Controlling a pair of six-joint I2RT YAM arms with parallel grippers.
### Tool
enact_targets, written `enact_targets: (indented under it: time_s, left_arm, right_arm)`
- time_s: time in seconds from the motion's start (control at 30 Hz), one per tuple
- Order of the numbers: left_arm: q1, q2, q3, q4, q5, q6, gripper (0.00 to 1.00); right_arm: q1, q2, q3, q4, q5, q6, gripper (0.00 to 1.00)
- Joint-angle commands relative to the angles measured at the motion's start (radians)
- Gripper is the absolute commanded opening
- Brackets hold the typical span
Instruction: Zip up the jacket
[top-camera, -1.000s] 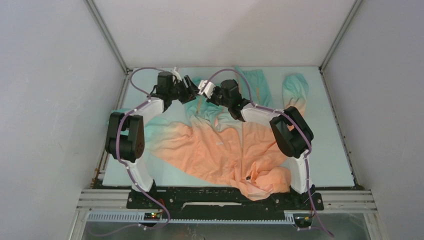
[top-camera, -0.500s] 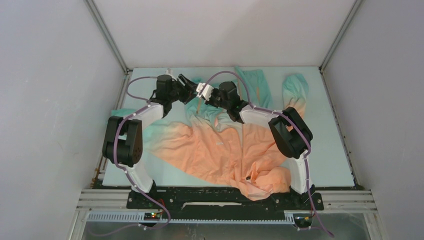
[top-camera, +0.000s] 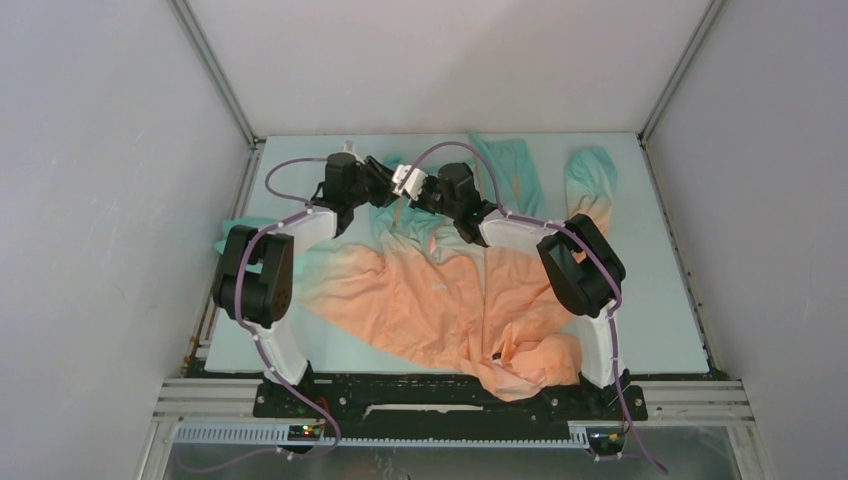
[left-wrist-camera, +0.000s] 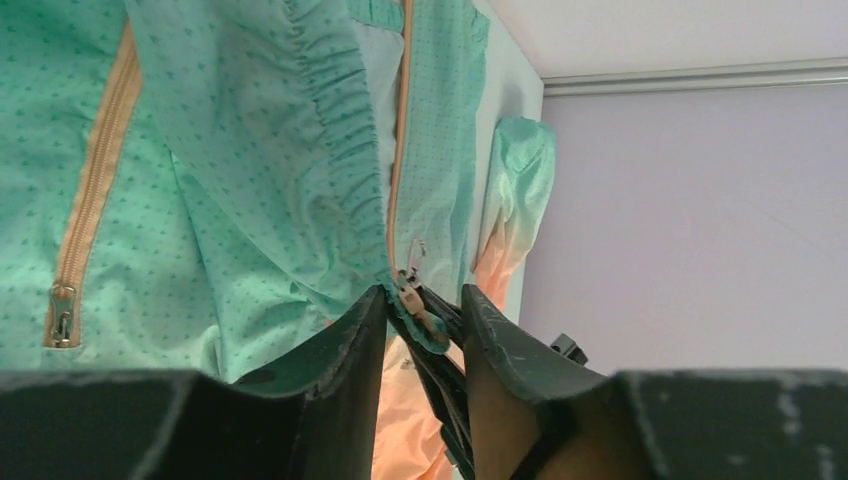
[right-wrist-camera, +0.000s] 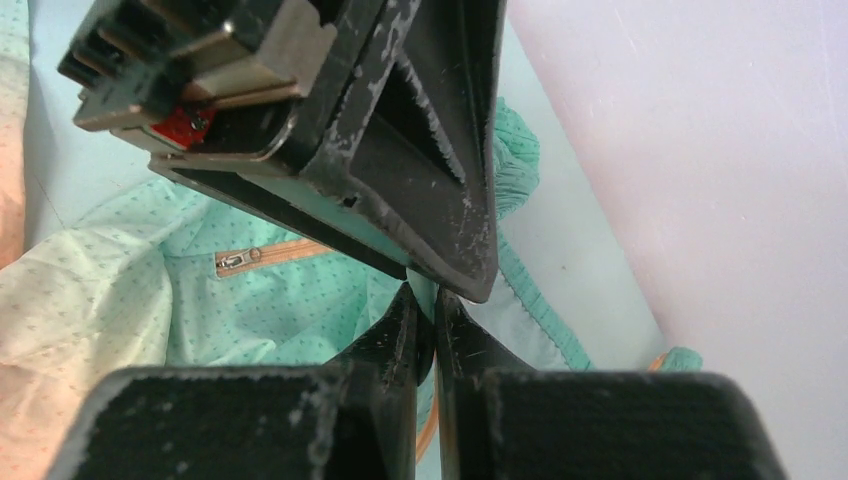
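Observation:
The jacket (top-camera: 440, 290) lies spread on the table, teal end far, peach end near. Both grippers meet over its teal hem at the far middle. My right gripper (top-camera: 405, 184) is shut on the teal hem edge (right-wrist-camera: 428, 292). My left gripper (top-camera: 387, 184) is open, its jaws standing either side of the hem corner and the zipper slider (left-wrist-camera: 409, 281). In the left wrist view my left gripper (left-wrist-camera: 425, 300) straddles the right gripper's fingers (left-wrist-camera: 440, 370). The orange front zipper (left-wrist-camera: 397, 150) runs up from the slider. An orange pocket zip (left-wrist-camera: 95, 180) shows at left.
The enclosure's back wall (top-camera: 450, 60) stands close behind the grippers. Side walls border the table (top-camera: 660, 300). A jacket sleeve (top-camera: 590, 185) lies at the far right, another (top-camera: 512, 165) at the left. Bunched peach cloth (top-camera: 530, 365) sits at the near edge.
My left gripper has moved a little right and closed up on the right gripper at the hem. The right gripper has kept its hold and barely moved.

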Motion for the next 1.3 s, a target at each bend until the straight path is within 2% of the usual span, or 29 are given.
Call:
enact_targets:
  time_s: [0.0, 0.07, 0.13, 0.17, 0.2, 0.27, 0.43, 0.57, 0.67, 0.77, 1.0, 1.27]
  left_arm:
    - [-0.009, 0.022, 0.026, 0.068, -0.011, -0.018, 0.32]
    - [-0.005, 0.03, 0.027, 0.084, -0.006, -0.018, 0.21]
    - [-0.001, 0.038, 0.039, 0.095, 0.01, 0.015, 0.1]
    - [0.001, 0.041, 0.053, 0.091, 0.023, 0.039, 0.04]
    - [0.005, 0.045, 0.065, 0.089, 0.038, 0.076, 0.01]
    - [0.021, 0.055, 0.093, 0.088, 0.091, 0.178, 0.0]
    - [0.064, 0.12, 0.129, 0.137, 0.384, 0.442, 0.0]
    - [0.052, 0.105, 0.044, 0.349, 0.526, 0.545, 0.0]
    - [0.021, 0.061, 0.055, 0.23, 0.556, 0.733, 0.0]
    - [-0.013, 0.041, 0.063, 0.114, 0.575, 0.903, 0.0]
    - [-0.022, 0.06, 0.064, 0.161, 0.614, 0.906, 0.0]
    - [-0.027, 0.059, 0.048, 0.207, 0.641, 0.888, 0.0]
  right_arm:
    - [0.007, -0.029, -0.006, 0.06, 0.0, 0.015, 0.0]
    - [0.007, -0.032, -0.006, 0.055, -0.003, 0.022, 0.02]
    - [0.009, -0.036, -0.006, 0.05, -0.002, 0.03, 0.08]
    - [0.011, -0.04, -0.006, 0.044, 0.0, 0.035, 0.14]
    - [0.011, -0.046, -0.006, 0.033, 0.006, 0.055, 0.27]
    - [-0.003, -0.075, -0.006, -0.017, 0.005, 0.116, 0.46]
    - [-0.122, -0.15, 0.006, -0.197, -0.195, 0.421, 0.65]
    - [-0.197, -0.164, 0.027, -0.314, -0.335, 0.543, 0.63]
    - [-0.274, -0.154, 0.019, -0.283, -0.516, 0.635, 0.59]
    - [-0.325, -0.11, 0.011, -0.175, -0.676, 0.749, 0.51]
    - [-0.337, -0.05, -0.012, -0.012, -0.885, 0.803, 0.5]
    - [-0.345, -0.019, -0.002, 0.031, -0.939, 0.867, 0.43]
